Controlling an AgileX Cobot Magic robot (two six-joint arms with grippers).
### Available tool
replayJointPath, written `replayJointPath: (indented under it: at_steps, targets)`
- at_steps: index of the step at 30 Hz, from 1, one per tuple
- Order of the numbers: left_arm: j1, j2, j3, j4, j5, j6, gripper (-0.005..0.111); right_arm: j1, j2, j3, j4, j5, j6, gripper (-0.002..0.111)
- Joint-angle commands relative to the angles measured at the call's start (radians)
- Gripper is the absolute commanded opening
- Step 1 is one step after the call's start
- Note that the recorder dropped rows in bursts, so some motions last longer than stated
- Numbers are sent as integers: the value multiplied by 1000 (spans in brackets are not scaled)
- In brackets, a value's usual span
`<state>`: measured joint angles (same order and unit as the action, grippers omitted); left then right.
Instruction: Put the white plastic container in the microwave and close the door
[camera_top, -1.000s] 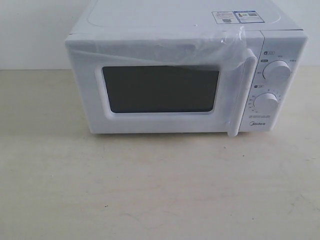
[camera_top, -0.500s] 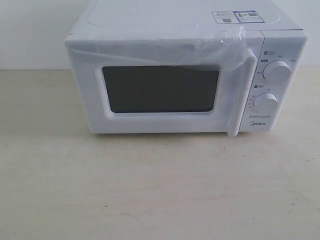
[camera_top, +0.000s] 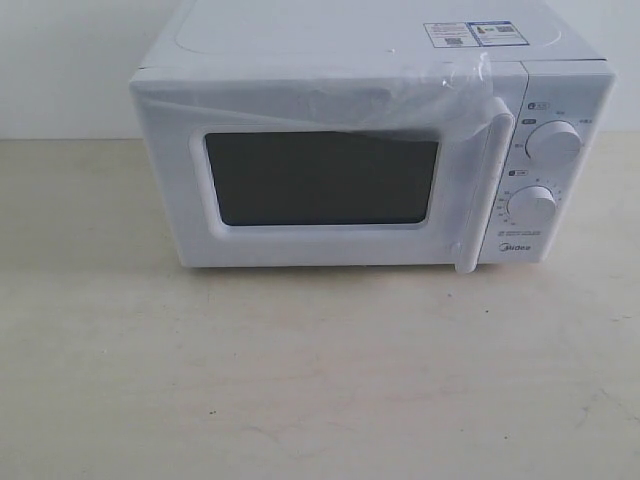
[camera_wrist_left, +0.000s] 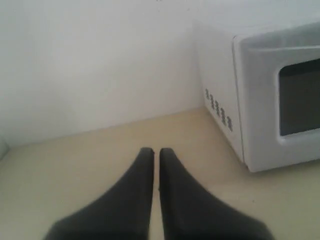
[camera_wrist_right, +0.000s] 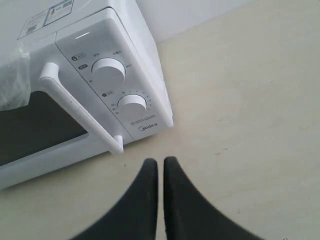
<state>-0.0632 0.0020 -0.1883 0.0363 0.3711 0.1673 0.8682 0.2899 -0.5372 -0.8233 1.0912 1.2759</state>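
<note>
The white Midea microwave (camera_top: 350, 150) stands at the back of the table, its door (camera_top: 320, 180) shut, with a dark window, a vertical bar handle (camera_top: 478, 190) and clear film along its top. The white plastic container is out of view in every frame. My left gripper (camera_wrist_left: 156, 151) is shut with nothing in it, hovering over the table off the microwave's (camera_wrist_left: 260, 100) vented side. My right gripper (camera_wrist_right: 160, 162) is shut and empty too, well back from the microwave, with the control panel with its two knobs (camera_wrist_right: 120, 87) and the handle ahead to its left. Neither gripper shows in the exterior view.
A beige table (camera_top: 300, 380) stretches in front of the microwave. A white wall (camera_wrist_left: 90, 65) runs behind it. Stickers (camera_top: 470, 33) lie on the microwave's top.
</note>
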Motion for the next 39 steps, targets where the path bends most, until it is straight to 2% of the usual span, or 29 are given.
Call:
replayJointPath:
  at_steps: [1,5,10,29,34,37,39]
  targets:
    - [76,-2,71,7,-13,-30,4,1,-1,3,-7,2,-1,0]
    - [125,-2,134,5,-12,-35,4,1,-1,3,-7,2,-1,0]
    - [159,-2,188,5,-35,-122,4,1,-1,3,-7,2,-1,0]
    - [159,-2,188,5,-38,-129,4,1,-1,3,-7,2,-1,0]
    - [159,-2,188,5,-38,-129,4,1,-1,-3,-97,19,12,0]
    - [159,-2,188,5,-38,-129,4,-19,-1,12,-110,-140,43,0]
    - [159,-2,188,5,-38,-129,4,-102,2,60,-135,-467,-39,0]
